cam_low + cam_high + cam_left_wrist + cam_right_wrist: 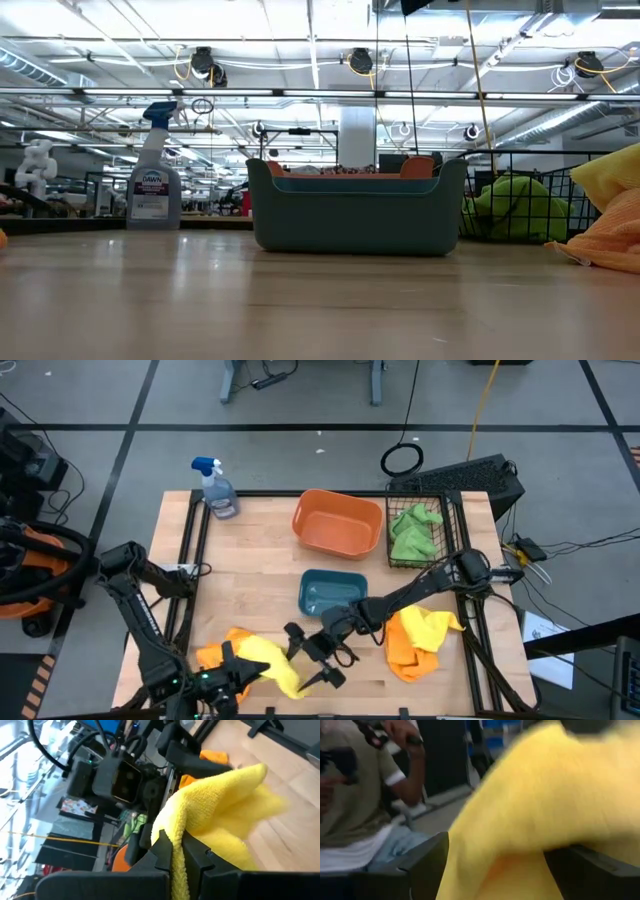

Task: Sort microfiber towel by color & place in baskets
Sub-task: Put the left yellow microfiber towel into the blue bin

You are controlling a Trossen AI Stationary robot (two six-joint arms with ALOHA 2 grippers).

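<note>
My left gripper (240,672) (177,851) is shut on a yellow towel (268,658) near the table's near edge. An orange towel (212,656) lies beside it on the table. My right gripper (312,657) (495,865) is open at the towel's right end, and yellow cloth (530,795) fills the gap between its fingers. Green towels (412,530) lie in the black wire basket (455,510). The orange tub (338,522) and the teal tray (332,592) hold no towel that I can see. A yellow towel (428,624) lies on an orange one (405,655) at the right. My left gripper pinches a fold of the yellow towel (176,837) between its two fingers. The cloth bulges up past the fingertips and spreads away toward the right gripper. My right gripper has the towel's other end between its open fingers (427,865); whether they touch it I cannot tell.
A clear spray bottle (216,490) with a blue nozzle stands at the far left corner. The teal tray (355,215) stands mid-table in front of the orange tub. A person (365,795) shows beyond the table in the right wrist view. Bare wood lies between the tray and the left edge.
</note>
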